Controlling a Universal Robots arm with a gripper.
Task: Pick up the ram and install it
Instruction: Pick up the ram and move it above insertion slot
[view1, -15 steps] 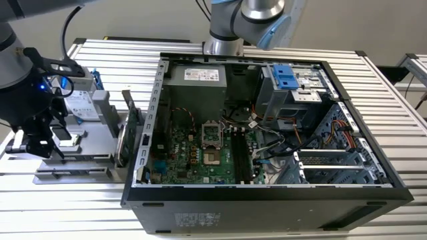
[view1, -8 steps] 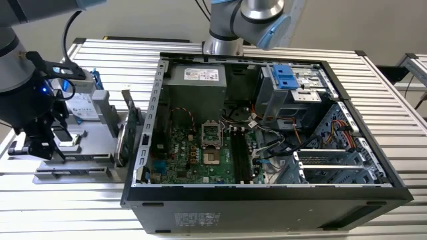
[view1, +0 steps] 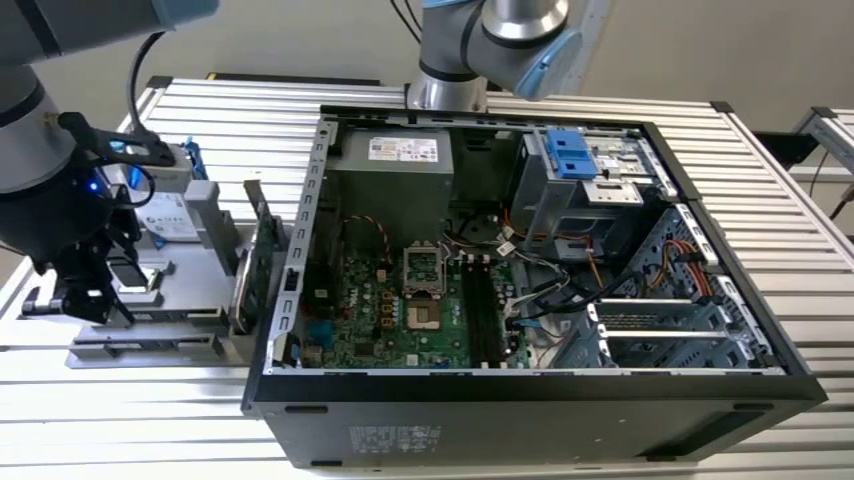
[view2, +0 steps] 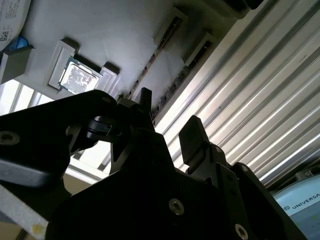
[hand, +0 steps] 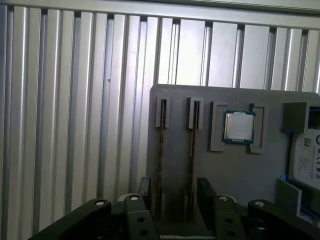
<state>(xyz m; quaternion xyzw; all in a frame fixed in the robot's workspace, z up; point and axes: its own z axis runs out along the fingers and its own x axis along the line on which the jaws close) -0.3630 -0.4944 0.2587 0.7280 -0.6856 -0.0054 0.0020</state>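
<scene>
Two ram sticks stand on edge in slots of a grey holder plate; one ram is beside the other. They show as thin dark strips in both wrist views, the nearer ram running away from the fingers. My gripper is open and hovers just short of the sticks, its two black fingers apart, with nothing between them. In the exterior view the gripper hangs over the holder at the exterior view's left, beside the open computer case. The empty memory slots lie on the motherboard.
On the same holder sit a processor chip and a silver hard drive. A green card stands upright between the holder and the case wall. A second arm's base rises behind the case. The table is ribbed aluminium.
</scene>
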